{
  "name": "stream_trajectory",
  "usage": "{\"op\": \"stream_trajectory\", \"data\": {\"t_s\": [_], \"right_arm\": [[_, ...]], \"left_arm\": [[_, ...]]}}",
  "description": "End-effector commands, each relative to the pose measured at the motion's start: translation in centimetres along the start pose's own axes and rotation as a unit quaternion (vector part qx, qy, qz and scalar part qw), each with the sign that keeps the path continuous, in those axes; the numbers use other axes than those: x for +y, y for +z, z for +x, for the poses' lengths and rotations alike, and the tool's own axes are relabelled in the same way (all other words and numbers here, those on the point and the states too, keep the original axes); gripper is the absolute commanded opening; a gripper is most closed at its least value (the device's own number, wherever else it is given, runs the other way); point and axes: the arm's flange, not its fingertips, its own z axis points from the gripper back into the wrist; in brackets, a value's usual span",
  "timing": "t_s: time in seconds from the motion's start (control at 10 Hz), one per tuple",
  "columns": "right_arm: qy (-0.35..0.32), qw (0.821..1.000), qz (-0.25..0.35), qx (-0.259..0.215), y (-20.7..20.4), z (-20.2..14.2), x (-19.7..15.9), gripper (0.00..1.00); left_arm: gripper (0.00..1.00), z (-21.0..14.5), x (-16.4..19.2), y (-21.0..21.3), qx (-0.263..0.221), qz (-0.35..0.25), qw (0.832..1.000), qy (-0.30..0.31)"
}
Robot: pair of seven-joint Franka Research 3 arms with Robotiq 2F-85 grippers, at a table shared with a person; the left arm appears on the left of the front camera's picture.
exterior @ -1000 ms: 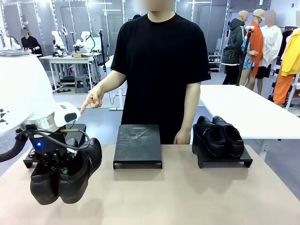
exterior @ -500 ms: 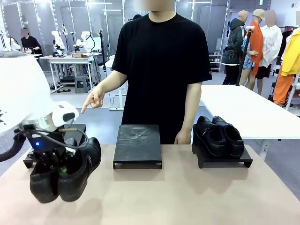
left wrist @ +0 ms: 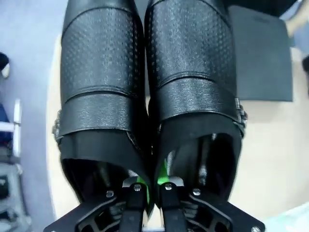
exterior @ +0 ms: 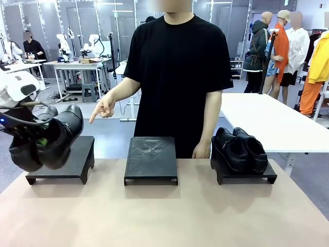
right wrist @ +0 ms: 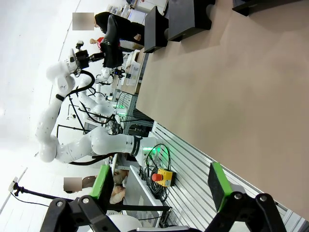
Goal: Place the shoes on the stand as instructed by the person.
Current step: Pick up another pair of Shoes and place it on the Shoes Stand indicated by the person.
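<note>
Left pincer is clamped on the held pair of shoes: the wrist view shows both green pads pressed together over the two inner collar walls where the shoes meet, one finger down inside each shoe. In the front view the pair hangs in the air above the left stand, over its outer-left part, toes pointing up and toward the person, not touching the stand top. The wrist view looks down the two uppers, side by side and touching, with a metal buckle on each outer side.

The left stand sits on the desk at its far left edge. The middle stand is just right of the left stand, with a gap between them, and its top is bare. The right stand is well to the right of the left stand and carries the second pair of shoes, toes toward the person.

The person stands behind the middle stand. The person's pointing hand is raised, index finger aimed down toward the left stand. The other hand rests at the desk edge, between the middle and right stands.

Right pincer is spread wide with nothing between its pads, off the near side of the desk, well apart from the left stand.
</note>
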Motion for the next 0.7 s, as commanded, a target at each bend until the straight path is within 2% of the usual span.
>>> {"op": "stream_trajectory", "data": {"t_s": [0.0, 0.2, 0.3, 0.6], "right_arm": [[0.005, 1.000, -0.001, 0.005, 0.2, -0.2, 0.3, 1.00], [0.005, 1.000, -0.001, 0.005, 0.2, -0.2, 0.3, 1.00], [0.005, 1.000, -0.001, 0.005, 0.2, -0.2, 0.3, 1.00], [0.005, 1.000, -0.001, 0.005, 0.2, -0.2, 0.3, 1.00]], "left_arm": [[0.07, 4.2, 1.7, -4.5, -0.014, -0.004, 1.000, -0.021], [0.07, 6.0, 3.5, -7.9, -0.005, -0.011, 0.999, -0.035], [0.07, 6.8, 4.1, -9.2, -0.011, 0.024, 0.999, -0.040], [0.07, 9.2, 4.8, -12.9, 0.006, 0.041, 0.999, -0.032]]}}
